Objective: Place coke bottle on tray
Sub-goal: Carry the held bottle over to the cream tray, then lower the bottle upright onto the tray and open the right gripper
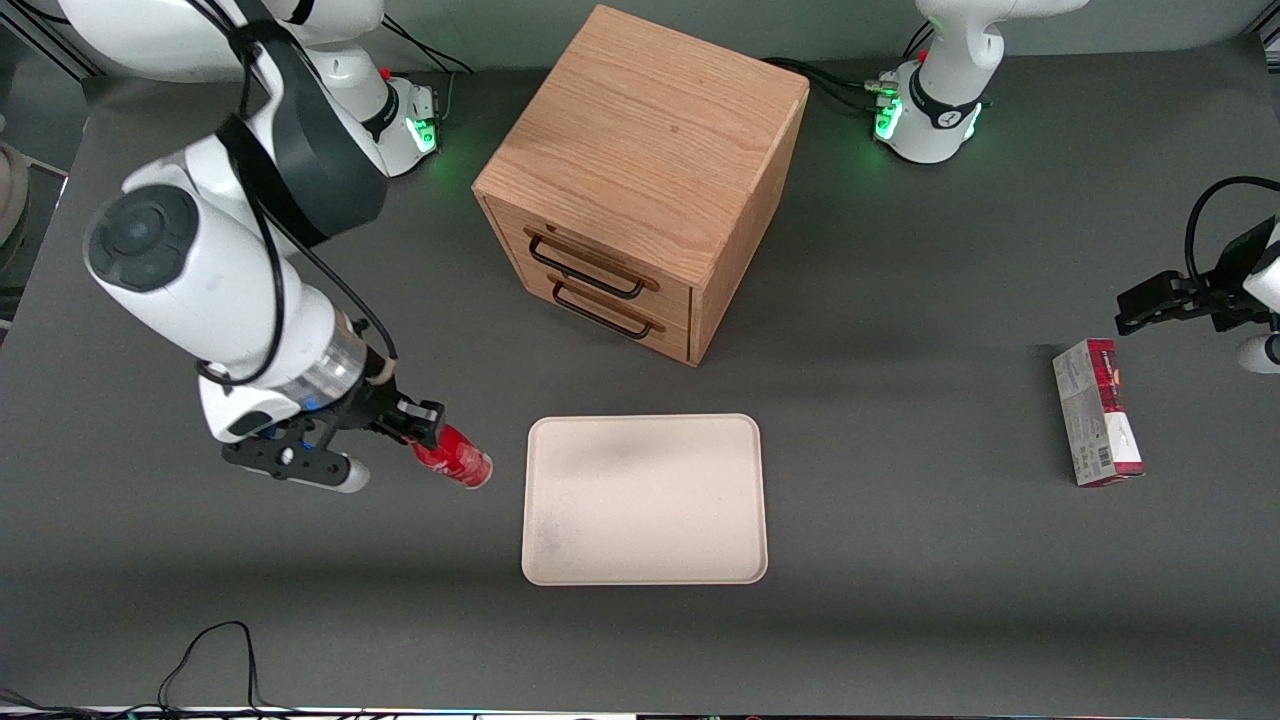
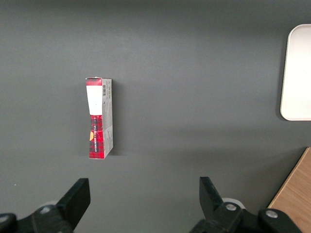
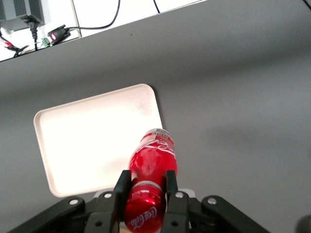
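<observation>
My right gripper (image 1: 425,428) is shut on the cap end of the coke bottle (image 1: 455,457), a small glossy red bottle held tilted above the table, beside the tray's short edge toward the working arm's end. The cream tray (image 1: 645,500) lies flat on the dark table, nearer the front camera than the wooden drawer box. In the right wrist view the gripper (image 3: 146,187) has one finger on each side of the bottle (image 3: 153,162), whose base points toward the tray (image 3: 92,141).
A wooden two-drawer box (image 1: 640,180) stands farther from the front camera than the tray. A red-and-grey carton (image 1: 1097,412) lies toward the parked arm's end; it also shows in the left wrist view (image 2: 99,118). A black cable (image 1: 205,650) lies at the table's front edge.
</observation>
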You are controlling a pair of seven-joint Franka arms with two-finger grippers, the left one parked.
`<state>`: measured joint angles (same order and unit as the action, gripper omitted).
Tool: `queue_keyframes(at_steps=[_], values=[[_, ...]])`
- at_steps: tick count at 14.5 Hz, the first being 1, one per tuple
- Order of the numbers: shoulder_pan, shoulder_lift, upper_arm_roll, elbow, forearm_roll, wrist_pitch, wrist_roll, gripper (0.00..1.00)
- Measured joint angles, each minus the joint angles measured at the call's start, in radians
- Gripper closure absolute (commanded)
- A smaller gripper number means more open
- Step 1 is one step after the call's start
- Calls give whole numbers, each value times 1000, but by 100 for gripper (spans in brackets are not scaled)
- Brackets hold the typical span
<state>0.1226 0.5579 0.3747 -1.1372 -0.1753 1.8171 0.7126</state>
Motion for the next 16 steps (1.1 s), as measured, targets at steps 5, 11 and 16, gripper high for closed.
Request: queue_keyframes(at_steps=[5, 11, 16], values=[[45, 211, -2, 81, -63, 156, 48, 100], [72, 343, -2, 109, -96, 254, 59, 100], [81, 355, -2, 110, -102, 256, 61, 66]])
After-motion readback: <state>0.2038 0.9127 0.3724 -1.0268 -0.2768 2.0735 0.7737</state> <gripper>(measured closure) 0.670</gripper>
